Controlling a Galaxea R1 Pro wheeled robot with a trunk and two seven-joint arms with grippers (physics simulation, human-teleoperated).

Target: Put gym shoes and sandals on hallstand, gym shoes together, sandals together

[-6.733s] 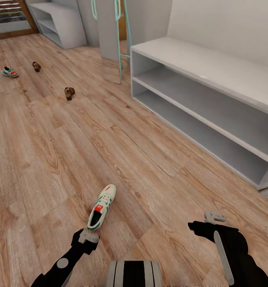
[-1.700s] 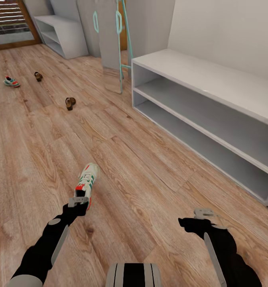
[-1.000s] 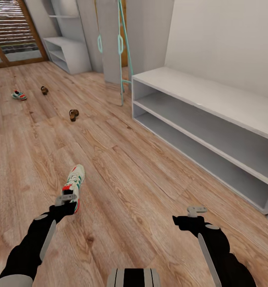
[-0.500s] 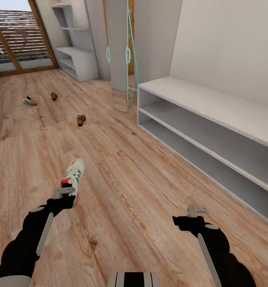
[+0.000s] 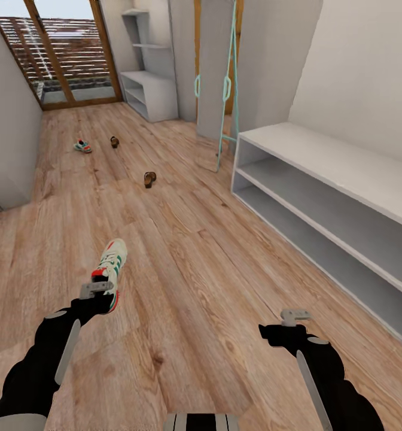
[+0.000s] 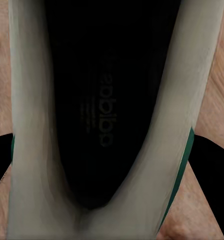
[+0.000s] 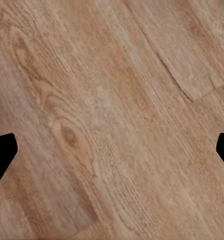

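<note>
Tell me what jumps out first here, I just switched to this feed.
The white gym shoe held at its heel by the left gripper stands out most, low at the head view's left over the wood floor. To the right runs the long white shoe rack, its top and shelves bare. Far down the corridor, the other gym shoe and two brown sandals lie on the floor.

White gym shoe [image 5: 110, 267] with teal stripes, orange-red tongue; light-brown grained floor [image 5: 213, 281]; white hallstand [image 5: 344, 173].
</note>
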